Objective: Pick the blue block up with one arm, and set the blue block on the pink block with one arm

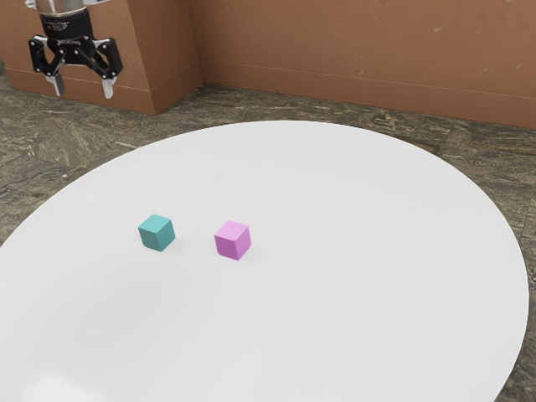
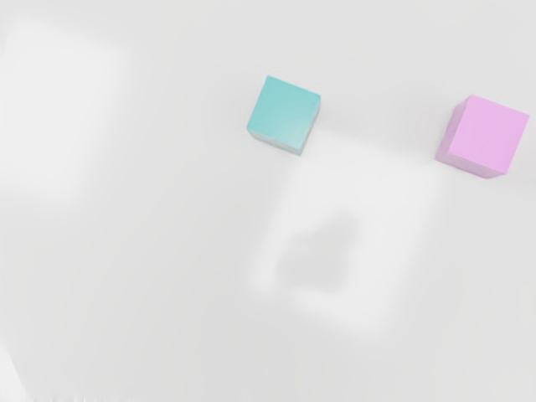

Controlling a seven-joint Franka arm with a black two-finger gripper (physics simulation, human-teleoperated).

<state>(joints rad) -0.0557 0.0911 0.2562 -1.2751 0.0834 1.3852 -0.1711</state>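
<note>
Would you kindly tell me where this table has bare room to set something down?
The table is bare on the exterior view's right, past the pink block, and along its near edge. Only the gap between the blue block and pink block is tight.

Smooth round white table (image 1: 377,251), a faint sheen on it and no grain. The small blue-green cube block (image 1: 157,232) reads matt, plain-faced and plastic-like. The small pink cube block (image 1: 232,240) has the same flat finish. Grey-brown floor (image 1: 75,134) looks like rough veined stone. Brown wall (image 1: 352,50) is matt and speckled. The black gripper (image 1: 83,87) looks matt, its jaws tipped pale and metallic.
</note>
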